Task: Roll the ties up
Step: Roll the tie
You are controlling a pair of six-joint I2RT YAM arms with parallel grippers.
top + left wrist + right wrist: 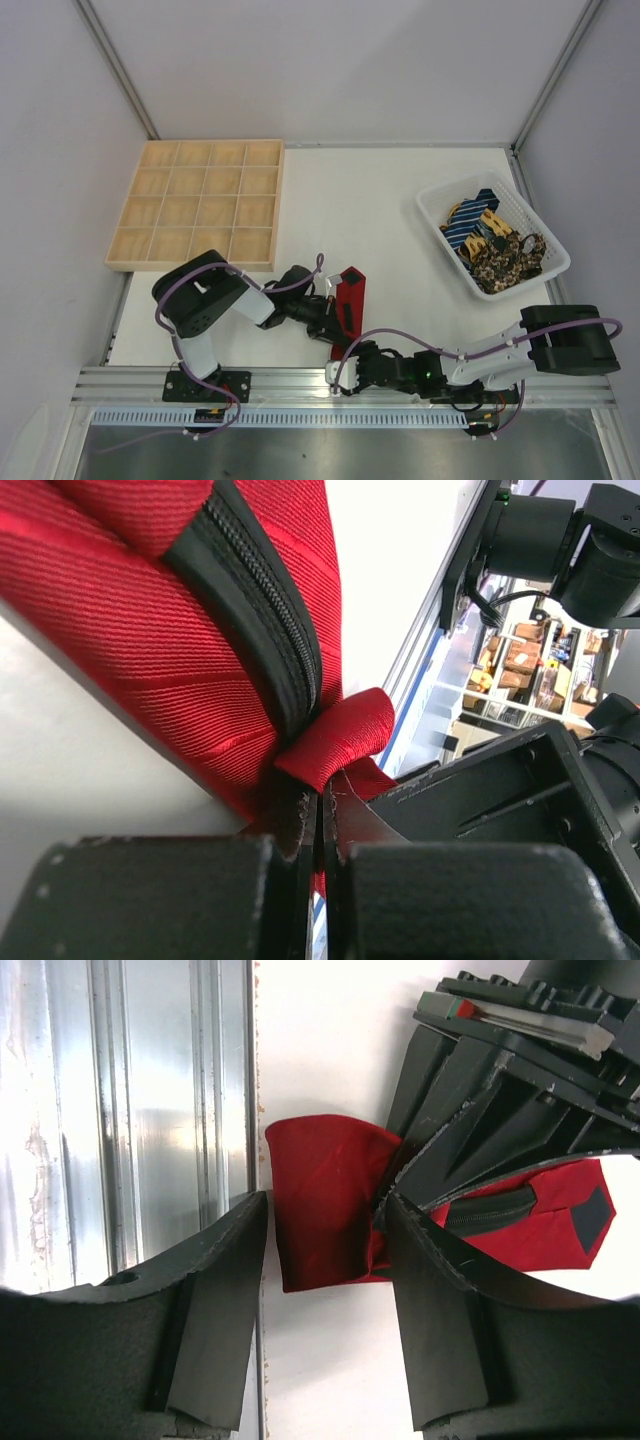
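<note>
The plain red tie [350, 292] lies on the white table near the front edge, with its black lining seam [262, 610] showing. My left gripper [336, 326] is shut on a folded end of the red tie [335, 735], pinched between its jaws [322, 805]. My right gripper [352, 360] is open. Its jaws stand either side of the tie's flat end [320, 1200] at the table's edge without closing on it, right against the left gripper's fingers [480, 1100]. Other ties, navy striped, mustard and speckled [490, 240], lie in a basket.
A white plastic basket [436, 198] stands at the right of the table. A wooden compartment tray [200, 205] stands at the back left. An aluminium rail [150, 1110] runs along the table's front edge just beside the right gripper.
</note>
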